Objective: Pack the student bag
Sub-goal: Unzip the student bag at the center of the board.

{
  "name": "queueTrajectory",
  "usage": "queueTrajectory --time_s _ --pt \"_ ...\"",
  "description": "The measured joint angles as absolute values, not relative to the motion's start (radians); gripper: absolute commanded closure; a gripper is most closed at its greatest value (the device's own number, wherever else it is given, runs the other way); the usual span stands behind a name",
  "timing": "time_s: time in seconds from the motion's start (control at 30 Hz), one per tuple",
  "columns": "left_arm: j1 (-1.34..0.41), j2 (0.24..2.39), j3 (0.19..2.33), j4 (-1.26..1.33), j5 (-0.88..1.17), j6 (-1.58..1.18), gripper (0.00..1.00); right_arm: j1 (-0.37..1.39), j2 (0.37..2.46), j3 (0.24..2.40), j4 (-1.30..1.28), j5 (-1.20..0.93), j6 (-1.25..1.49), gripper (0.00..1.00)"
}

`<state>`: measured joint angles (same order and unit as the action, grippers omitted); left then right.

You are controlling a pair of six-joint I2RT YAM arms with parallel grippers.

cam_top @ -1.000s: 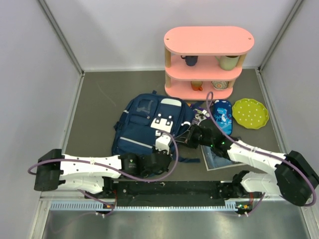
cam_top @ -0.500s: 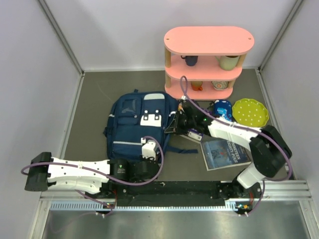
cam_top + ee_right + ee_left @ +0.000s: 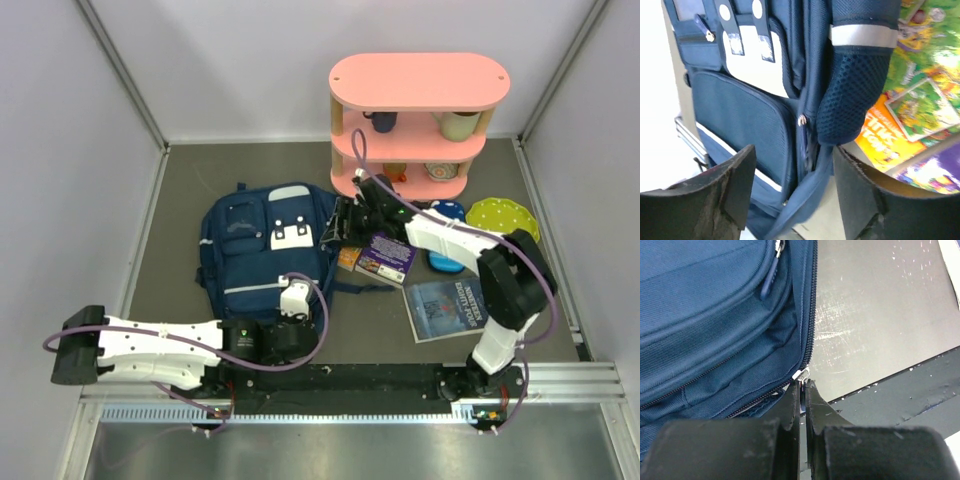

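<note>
Seen from overhead, the student bag [image 3: 262, 245] lies flat on the grey table [image 3: 180, 200], left of centre in the frame, its top edge pointing towards the upper edge and its right side close to the foot of the pink shelf [image 3: 420, 120]. We see the left arm stretched low along the bottom of the frame from its base at lower left, the wrist bent so that the left gripper [image 3: 295, 297] points up at the bag's lower right corner. In its wrist view the left gripper [image 3: 802, 387] has its fingers pressed together on the silver zip pull [image 3: 801, 375]. The right arm reaches from lower right up and across the purple book [image 3: 385, 258], folded sharply at the elbow, bringing the right gripper [image 3: 350, 215] to the bag's right edge. Its wrist view shows the right gripper [image 3: 794, 150] with fingers spread wide and holding nothing, above a mesh side pocket [image 3: 855, 95] and an orange book [image 3: 885, 135]
</note>
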<state>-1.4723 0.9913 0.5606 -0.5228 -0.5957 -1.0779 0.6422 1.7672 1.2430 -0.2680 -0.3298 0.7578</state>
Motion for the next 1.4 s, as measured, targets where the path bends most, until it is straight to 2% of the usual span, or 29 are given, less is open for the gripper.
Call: queueTrajectory --time_s 0.1,0.23,0.4,0.5,0.67,0.7,0.73,0.8,0.83,0.87,1.1,1.4 --pt "-1.436 1.006 0.573 -0.507 -0.583 -1.05 1.0 0.622 1.673 1.143 -0.229 -0.288 0.74 0.31" --pt "-1.375 1.046 0.593 -0.458 -0.55 -1.006 1.0 0.61 1.448 0.966 -0.228 -0.255 0.748 0.31" --pt "-1.329 1.077 0.622 -0.406 -0.51 -0.93 1.0 0.643 1.233 0.773 -0.152 -0.27 0.847 0.31" --pt "-1.317 1.082 0.628 -0.379 -0.487 -0.888 1.0 0.699 1.229 0.691 -0.081 -0.293 0.924 0.32" --pt "-1.311 1.097 0.633 -0.336 -0.448 -0.833 1.0 0.789 1.335 0.653 0.035 -0.326 1.021 0.36" --pt "-1.311 1.1 0.634 -0.33 -0.44 -0.826 1.0 0.797 1.356 0.654 0.055 -0.331 1.032 0.39" --pt "-1.311 1.102 0.634 -0.325 -0.435 -0.821 1.0 0.799 1.372 0.655 0.07 -0.333 1.039 0.53" --pt "-1.311 1.102 0.634 -0.317 -0.422 -0.809 1.0 0.802 1.406 0.66 0.094 -0.334 1.047 0.7" --pt "-1.31 1.102 0.634 -0.314 -0.416 -0.805 1.0 0.802 1.417 0.664 0.094 -0.332 1.051 0.89" --pt "-1.311 1.102 0.634 -0.314 -0.414 -0.801 1.0 0.802 1.425 0.667 0.088 -0.324 1.052 0.98" --pt "-1.304 1.055 0.625 -0.318 -0.416 -0.789 1.0 0.792 1.432 0.742 -0.005 -0.303 1.0 1.0" --pt "-1.295 0.893 0.498 -0.345 -0.397 -0.873 1.0 0.702 1.543 0.971 -0.197 -0.323 0.846 1.0"
